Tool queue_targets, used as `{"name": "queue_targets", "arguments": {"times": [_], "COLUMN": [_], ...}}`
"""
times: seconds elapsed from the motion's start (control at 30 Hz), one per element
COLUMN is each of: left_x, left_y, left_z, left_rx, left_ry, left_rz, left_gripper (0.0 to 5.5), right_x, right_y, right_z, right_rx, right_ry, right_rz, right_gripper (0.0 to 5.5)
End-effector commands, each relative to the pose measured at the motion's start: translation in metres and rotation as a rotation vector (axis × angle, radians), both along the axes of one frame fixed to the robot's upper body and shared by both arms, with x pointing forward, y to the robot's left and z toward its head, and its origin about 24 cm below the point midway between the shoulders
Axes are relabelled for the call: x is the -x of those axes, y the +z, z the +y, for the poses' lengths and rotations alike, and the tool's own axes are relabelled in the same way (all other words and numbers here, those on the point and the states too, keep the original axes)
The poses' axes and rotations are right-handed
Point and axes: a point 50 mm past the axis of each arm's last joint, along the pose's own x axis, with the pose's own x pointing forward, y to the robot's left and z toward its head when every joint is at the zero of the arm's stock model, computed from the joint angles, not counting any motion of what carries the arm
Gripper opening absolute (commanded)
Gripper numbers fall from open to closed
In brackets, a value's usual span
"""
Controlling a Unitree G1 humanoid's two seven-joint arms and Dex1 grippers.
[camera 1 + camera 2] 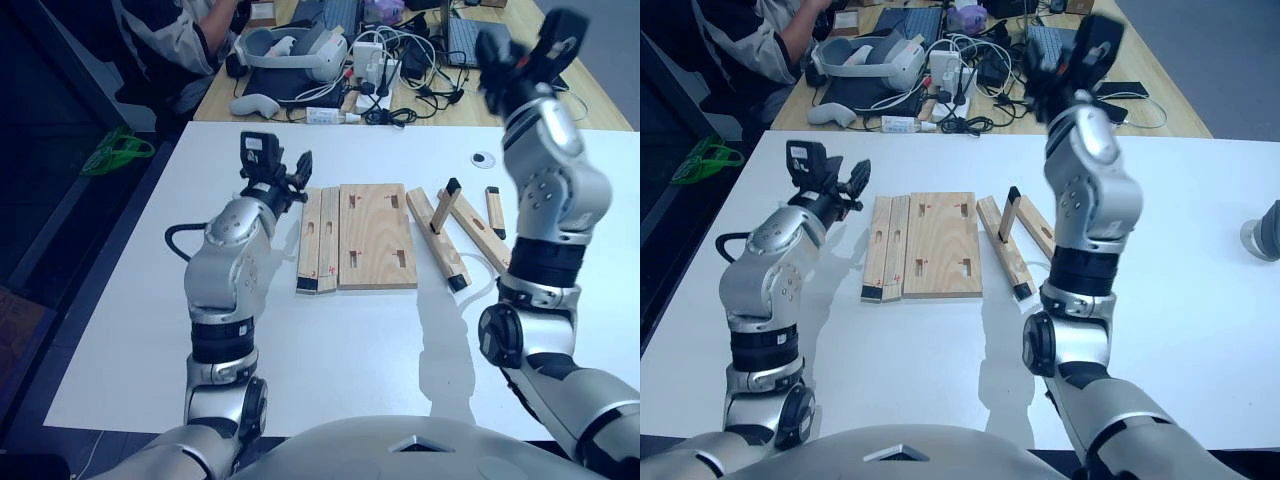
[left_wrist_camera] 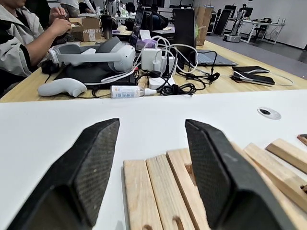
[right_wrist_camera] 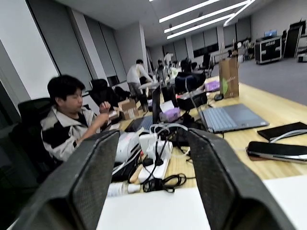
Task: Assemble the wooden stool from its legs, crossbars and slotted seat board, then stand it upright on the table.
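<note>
Lying flat, two slats [image 1: 318,240] touch the seat board's [image 1: 377,236] left edge, long axes pointing away from the robot. The left end effector [image 1: 285,172], spread and empty, is just left of them; the right end effector [image 1: 520,50], also spread, is high above.

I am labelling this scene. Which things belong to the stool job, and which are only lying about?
For the job: seat board, two slotted planks at its left, wooden bars at its right.
Lying about: headset, controller, cables, laptop, all on the far desk.
</note>
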Motion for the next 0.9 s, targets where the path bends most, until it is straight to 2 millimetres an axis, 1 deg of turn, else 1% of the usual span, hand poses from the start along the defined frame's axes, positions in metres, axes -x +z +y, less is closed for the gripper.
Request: {"name": "queue_targets", "arguments": {"times": [0.03,0.07,0.13,0.2,0.23,0.3,0.37,0.4,0.47,0.5,0.53,0.6,0.67,0.73,0.8,0.83,0.9], "left_x": [0.018,0.023,0.028,0.028,0.027,0.025,0.022,0.022,0.02,0.019,0.018,0.016,0.014,0.012,0.012,0.012,0.012], "left_y": [-0.011,-0.015,-0.019,-0.02,-0.018,-0.016,-0.015,-0.014,-0.013,-0.012,-0.011,-0.009,-0.007,-0.006,-0.006,-0.006,-0.006], "left_z": [0.008,0.01,0.012,0.009,0.007,0.005,0.003,0.003,0.003,0.004,0.004,0.006,0.006,0.005,0.004,0.003,0.002], "left_rx": [0.003,0.007,0.015,0.019,0.021,0.025,0.028,0.029,0.03,0.029,0.029,0.029,0.032,0.035,0.038,0.041,0.045], "left_ry": [0.049,0.064,0.086,0.091,0.089,0.086,0.083,0.082,0.084,0.087,0.091,0.096,0.098,0.097,0.096,0.095,0.094], "left_rz": [-0.001,0.009,0.017,0.013,0.008,-0.001,-0.005,-0.006,-0.008,-0.011,-0.013,-0.019,-0.027,-0.03,-0.03,-0.028,-0.025], "left_gripper": [2.53,2.53,2.53,2.53,2.53,2.53,2.53,2.53,2.53,2.53,2.53,2.53,2.53,2.53,2.53,2.53,2.53], "right_x": [0.004,0.008,0.016,0.021,0.022,0.023,0.028,0.033,0.049,0.056,0.06,0.056,0.048,0.034,0.016,0.008,-0.007], "right_y": [-0.034,-0.049,-0.079,-0.099,-0.104,-0.11,-0.117,-0.12,-0.128,-0.128,-0.127,-0.115,-0.094,-0.071,-0.06,-0.061,-0.073], "right_z": [-0.03,-0.035,-0.038,-0.032,-0.026,-0.012,0.012,0.024,0.049,0.06,0.066,0.072,0.074,0.069,0.058,0.052,0.044], "right_rx": [0.129,0.159,0.197,0.214,0.213,0.201,0.204,0.206,0.205,0.194,0.189,0.161,0.126,0.113,0.143,0.166,0.249], "right_ry": [-0.118,-0.124,-0.108,-0.073,-0.048,0.017,0.157,0.241,0.422,0.506,0.554,0.583,0.578,0.515,0.391,0.33,0.19], "right_rz": [0.138,0.192,0.296,0.36,0.375,0.399,0.449,0.48,0.562,0.584,0.591,0.556,0.463,0.37,0.356,0.381,0.504], "right_gripper": [2.63,2.63,2.63,2.63,2.63,2.63,2.63,2.63,2.63,2.63,2.63,2.63,2.63,2.63,2.63,2.63,2.63]}}
